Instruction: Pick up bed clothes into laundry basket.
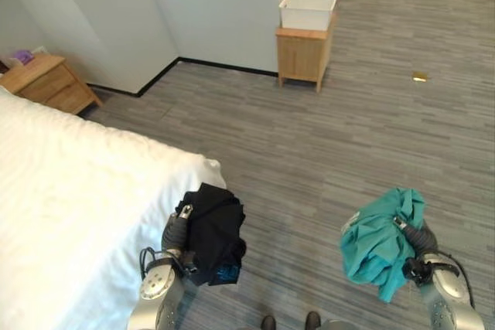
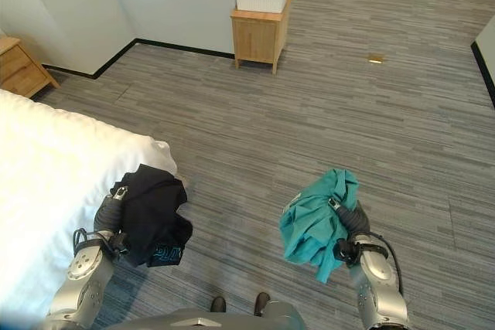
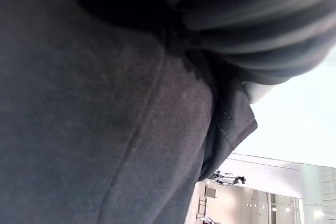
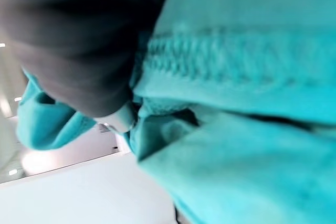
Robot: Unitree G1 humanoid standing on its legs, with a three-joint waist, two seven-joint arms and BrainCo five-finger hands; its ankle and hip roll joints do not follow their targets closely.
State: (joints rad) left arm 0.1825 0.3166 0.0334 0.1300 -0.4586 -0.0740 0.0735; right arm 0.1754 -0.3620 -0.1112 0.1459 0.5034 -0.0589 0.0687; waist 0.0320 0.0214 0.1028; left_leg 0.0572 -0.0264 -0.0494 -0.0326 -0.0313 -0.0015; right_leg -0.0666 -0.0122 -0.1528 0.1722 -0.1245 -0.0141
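Black garment point(image 1: 213, 231) bunched over left hand point(image 1: 176, 231), teal garment point(image 1: 383, 240) over right hand point(image 1: 416, 237); both held

- black garment point(image 1: 213, 231), small teal print at its lower edge, lower left of frame
- teal garment point(image 1: 383, 241), small whitish print at its left edge, lower right
- white bed point(image 1: 69, 206), left
- white laundry basket point(image 1: 307, 11), top centre, on a light wood cabinet point(image 1: 303, 55)
- grey striped floor point(image 1: 325, 137)

No legible text anywhere.
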